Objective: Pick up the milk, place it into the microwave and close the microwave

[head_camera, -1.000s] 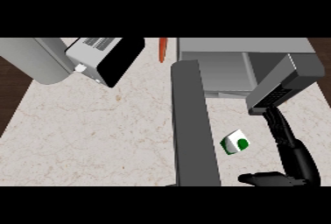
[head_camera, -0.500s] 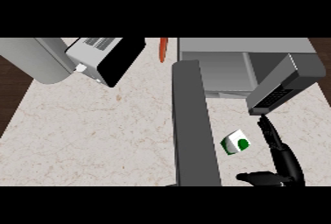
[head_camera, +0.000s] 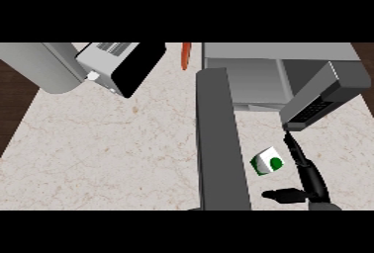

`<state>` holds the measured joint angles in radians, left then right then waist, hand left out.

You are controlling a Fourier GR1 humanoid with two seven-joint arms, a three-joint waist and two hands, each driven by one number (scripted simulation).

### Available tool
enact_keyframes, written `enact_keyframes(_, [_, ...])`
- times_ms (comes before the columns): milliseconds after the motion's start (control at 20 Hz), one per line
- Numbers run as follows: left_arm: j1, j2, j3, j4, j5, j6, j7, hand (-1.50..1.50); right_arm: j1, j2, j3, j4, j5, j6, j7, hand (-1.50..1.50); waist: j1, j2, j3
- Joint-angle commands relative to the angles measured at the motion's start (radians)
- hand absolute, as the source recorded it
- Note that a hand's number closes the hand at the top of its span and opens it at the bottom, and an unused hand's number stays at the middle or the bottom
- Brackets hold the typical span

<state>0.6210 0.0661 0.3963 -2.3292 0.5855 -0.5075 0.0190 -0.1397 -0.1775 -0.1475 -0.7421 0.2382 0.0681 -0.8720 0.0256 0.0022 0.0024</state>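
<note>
While the milk (head_camera: 267, 161) lies on the tabletop (head_camera: 110, 148) in front of the open microwave (head_camera: 270, 79), the right hand (head_camera: 303, 170) is the nearer one; no left hand shows. The carton sits just left of the hand's straight, extended fingers and above its thumb, apart from both, and is tilted. The hand holds nothing. The grasp likely calls for a short leftward closure around the carton.

Milk carton (head_camera: 267, 161) on counter (head_camera: 110, 148), right hand (head_camera: 303, 170) beside it, microwave (head_camera: 292, 79) open
</note>
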Motion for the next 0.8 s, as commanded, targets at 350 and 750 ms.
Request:
enact_keyframes(350, [0.072,-0.007,0.046,-0.112,0.150,-0.032,0.027,-1.50,-0.191,0.016,-0.061,0.374,-0.008,0.014,-0.222,-1.50,0.005,0.003,0.001])
enact_keyframes(750, [0.096,-0.042,0.038,-0.094,0.118,-0.094,-0.008,-1.50,-0.232,0.041,-0.042,0.467,0.011,0.064,-0.271,1.50,0.010,0.003,0.001])
